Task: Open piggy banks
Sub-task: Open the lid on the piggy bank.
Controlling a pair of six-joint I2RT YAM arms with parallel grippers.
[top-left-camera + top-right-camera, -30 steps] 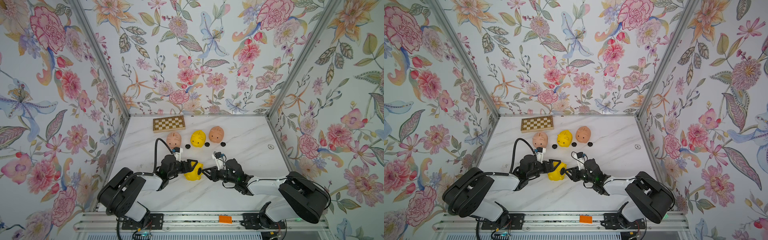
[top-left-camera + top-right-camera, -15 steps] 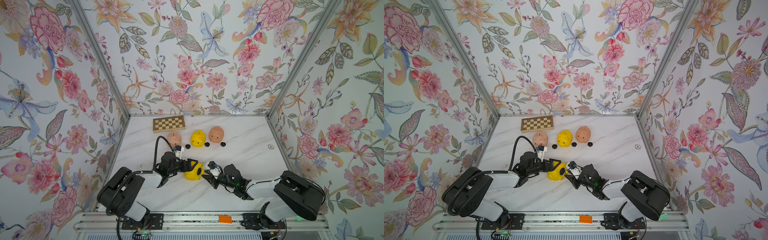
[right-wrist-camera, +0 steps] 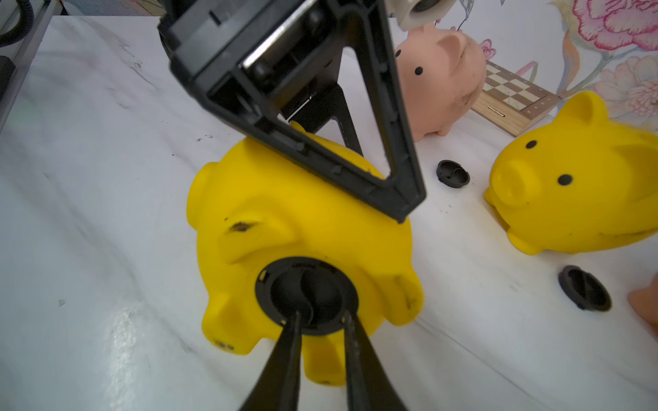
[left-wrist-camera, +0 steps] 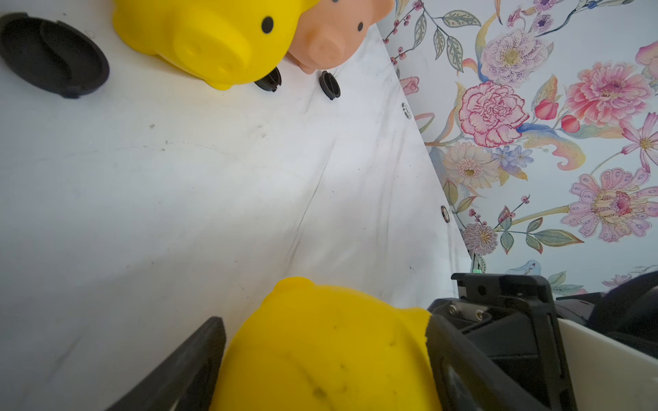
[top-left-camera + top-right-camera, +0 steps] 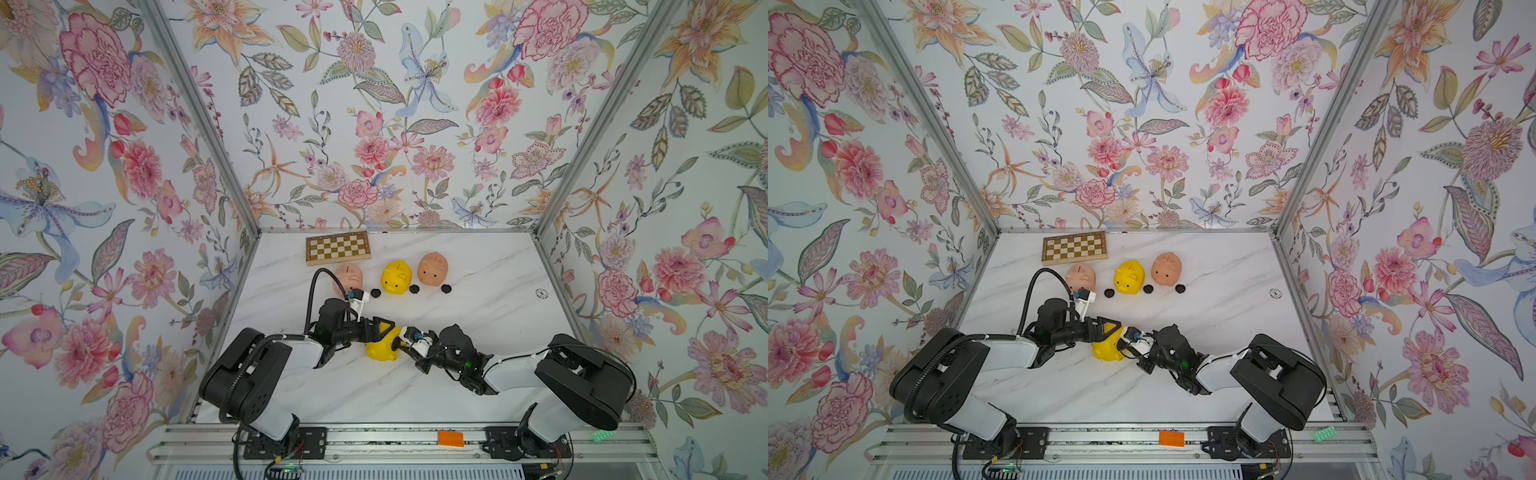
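Right wrist view: looking straight at the belly of the near pig point(image 3: 285, 213), lying on its side on the table point(image 3: 106, 213), plug point(image 3: 306, 291) turned head-on to the right gripper point(image 3: 322, 318). Thin fingertips point(image 3: 290, 338) just in front of the plug's lower edge, a narrow gap left between them; not yet pinched on the raised rib. Clamped from the opposite side by the left gripper point(image 4: 324, 320), closed on the pig's body. Seen in both top views near the front of the table, between the two arms: left reaching in from its side, right from its own, tips meeting at the pig. So, plug axis lying along the line between the grippers and pointing toward the right arm, the nearer to the plug and the only free one. Probably calls for a firm pinch, then a twist or a straight pull back along that axis, with the left bracing against it. Farther back, just in front of the chessboard point(image 5: 337, 247): three more pigs point(image 5: 396, 276) upright, a loose plug point(image 5: 375, 293) beside each, apparently opened.
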